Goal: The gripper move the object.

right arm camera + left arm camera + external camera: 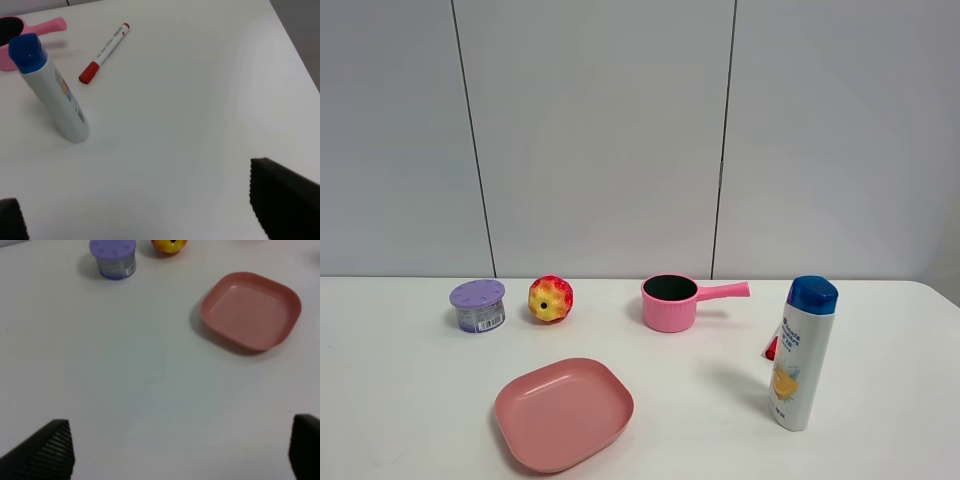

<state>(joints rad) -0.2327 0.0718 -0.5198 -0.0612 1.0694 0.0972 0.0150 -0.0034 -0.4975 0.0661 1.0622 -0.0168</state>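
The left gripper (180, 450) is hanging over bare white table (125, 380) with its two ribbed black fingers (47, 452) spread wide, one at each lower corner of the left wrist view, gripping nothing. The right gripper (145, 220) is likewise standing wide apart over open tabletop, its one clearly seen finger (285, 200) showing a serrated inner edge while the other is only peeking in at the frame's corner, and nothing is lying between them. Neither arm is showing in the high exterior view. Well ahead of the left gripper, the object (113, 257), a short round tub with a lilac lid and a barcode label, is sitting upright on the table; in the exterior view the tub (478, 305) is standing at the far left of a back row, just beside a red-and-yellow ball (550, 298). A pink saucepan (672, 301) is sitting farther right in that row, its handle pointing right. In front of the tub and ball, nearer the camera, a pink plate (563, 412) is lying flat and well apart from them. On the right, a white bottle with a blue cap (803, 352) is standing upright, and in the right wrist view a red-capped marker (104, 52) is lying on the table near it, between the bottle and the saucepan's handle.
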